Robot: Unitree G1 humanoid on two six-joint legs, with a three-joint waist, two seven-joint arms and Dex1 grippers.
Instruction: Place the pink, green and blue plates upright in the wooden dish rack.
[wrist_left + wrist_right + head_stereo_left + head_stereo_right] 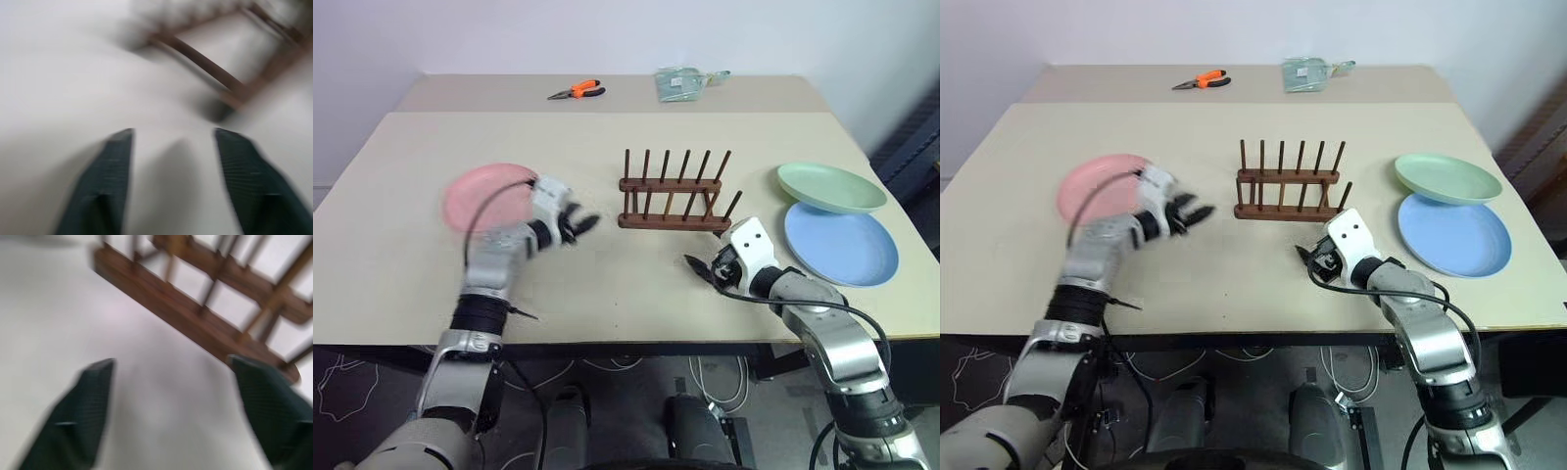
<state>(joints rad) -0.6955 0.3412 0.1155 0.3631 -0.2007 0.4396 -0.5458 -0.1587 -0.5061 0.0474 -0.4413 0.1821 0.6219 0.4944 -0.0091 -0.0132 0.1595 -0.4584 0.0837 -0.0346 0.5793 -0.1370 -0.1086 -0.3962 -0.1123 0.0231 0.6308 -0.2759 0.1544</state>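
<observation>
A: Both empty, jaws apart. Left gripper sits just right of the pink plate; right gripper just before the wooden dish rack.

B: Green plate overlaps blue plate, at its back edge. Risk: lifting one drags the other.

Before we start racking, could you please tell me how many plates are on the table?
3: a pink plate left of the rack, a green plate to its right, and a blue plate partly under the green one.
</observation>
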